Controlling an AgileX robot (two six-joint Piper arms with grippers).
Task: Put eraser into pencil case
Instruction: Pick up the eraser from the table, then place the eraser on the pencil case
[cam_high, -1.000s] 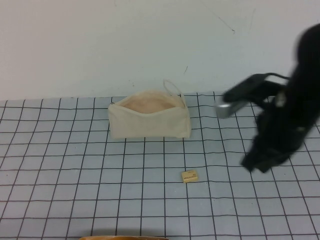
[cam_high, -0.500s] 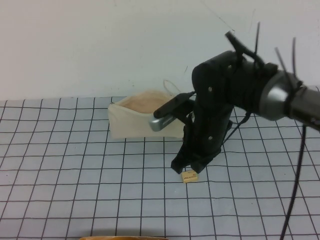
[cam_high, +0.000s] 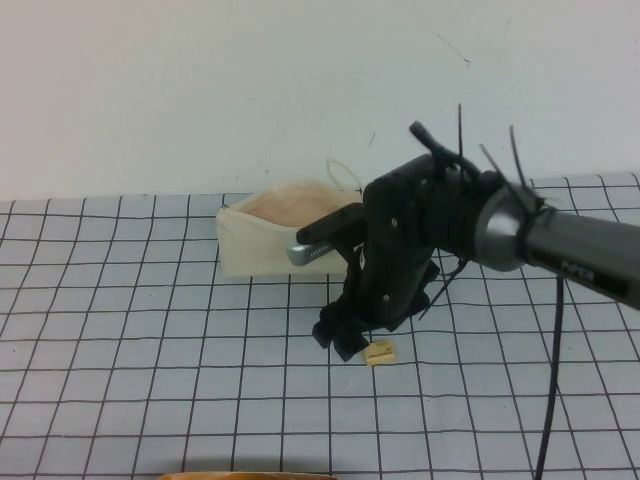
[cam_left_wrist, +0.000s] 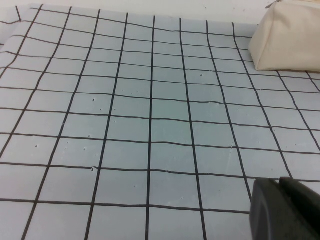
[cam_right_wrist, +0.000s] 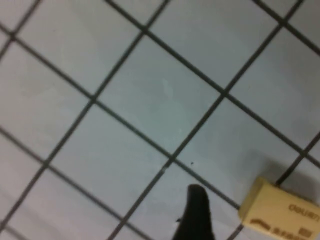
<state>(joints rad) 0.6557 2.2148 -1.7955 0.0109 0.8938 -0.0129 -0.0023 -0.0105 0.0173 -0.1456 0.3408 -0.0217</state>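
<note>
While the right gripper (cam_high: 345, 340) hangs low over the gridded mat (cam_high: 120, 300), its dark fingertips sit just beside the eraser (cam_high: 379, 352), on that block's left, not around it. The spread of its fingers cannot be told; only 1 dark fingertip (cam_right_wrist: 196, 215) shows in the right wrist view, close to the eraser (cam_right_wrist: 280, 214) but apart from it. The eraser lies flat and free on the mat, near the pencil case (cam_high: 290, 240), which stands farther back with its mouth open upward. To do this step well, the gripper probably needs to shift toward the eraser until the block lies between both fingers, then settle squarely before closing. The left gripper (cam_left_wrist: 285, 210) is held higher over bare mat, its fingers closed.
</note>
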